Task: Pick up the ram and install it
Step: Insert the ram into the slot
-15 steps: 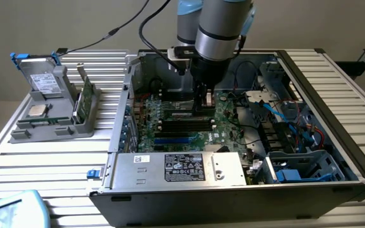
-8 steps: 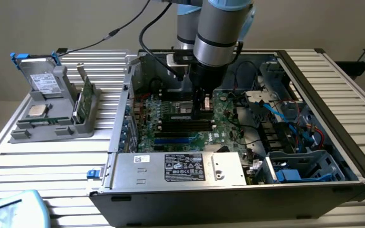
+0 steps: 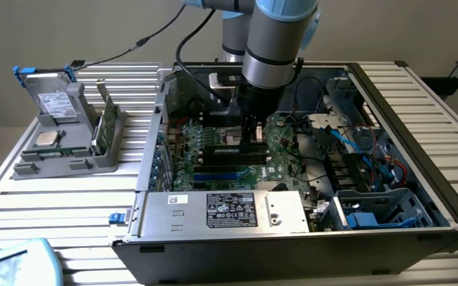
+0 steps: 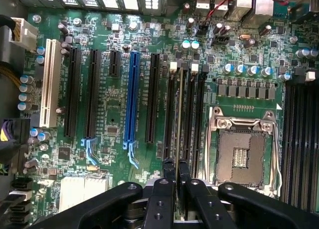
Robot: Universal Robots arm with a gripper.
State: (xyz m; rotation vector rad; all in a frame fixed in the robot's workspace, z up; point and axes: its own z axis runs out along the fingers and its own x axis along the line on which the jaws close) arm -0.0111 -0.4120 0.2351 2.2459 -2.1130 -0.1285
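"Now, the hand (image 4: 175, 165) is down inside the computer case (image 3: 293, 262), pinched narrow on the ram (image 4: 178, 114)."

"Yes, it's thin edge up toward the wrist camera. Its long axis runs parallel with the memory slots (image 4: 198, 114), right over them, just beside the processor socket (image 4: 241, 157)."

"Seated in a slot, or above it?"

"Can't tell."

My arm (image 3: 273, 53) reads as a silver-grey metal tube ringed by a black band, with pale blue caps (image 3: 288, 9) on the joints above. A black cable (image 3: 183, 50) loops off its side. Below sits the pincer (image 3: 253, 142), matte black. From the wrist camera I see its angular links (image 4: 249, 201) dotted with round pivot screws, and two slim fingers (image 4: 168, 171).
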